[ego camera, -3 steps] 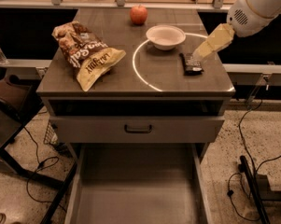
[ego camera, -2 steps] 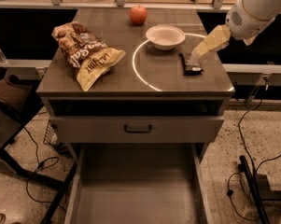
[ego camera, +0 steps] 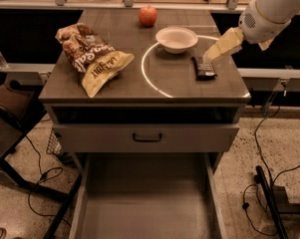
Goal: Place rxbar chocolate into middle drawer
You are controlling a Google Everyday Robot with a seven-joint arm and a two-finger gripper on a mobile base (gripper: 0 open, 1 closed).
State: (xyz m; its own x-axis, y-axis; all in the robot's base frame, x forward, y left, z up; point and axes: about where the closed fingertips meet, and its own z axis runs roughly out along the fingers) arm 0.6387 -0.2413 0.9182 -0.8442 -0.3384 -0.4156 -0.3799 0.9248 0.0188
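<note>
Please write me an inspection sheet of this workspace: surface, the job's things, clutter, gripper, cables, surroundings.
Surface: cabinet top, dark, with a pale ring on it.
Job's things: rxbar lies flat on the top's right side, not in the drawer; middle drawer stands open below, floor bare.
Clutter: chip bag at left; apple at the back; bowl on the ring's far edge.
Gripper: gripper above the top, near the rxbar's far end; contact cannot be told.
Cables: cables on the floor, both sides of the cabinet.
Surroundings: drawer front above the open drawer, shut.
</note>
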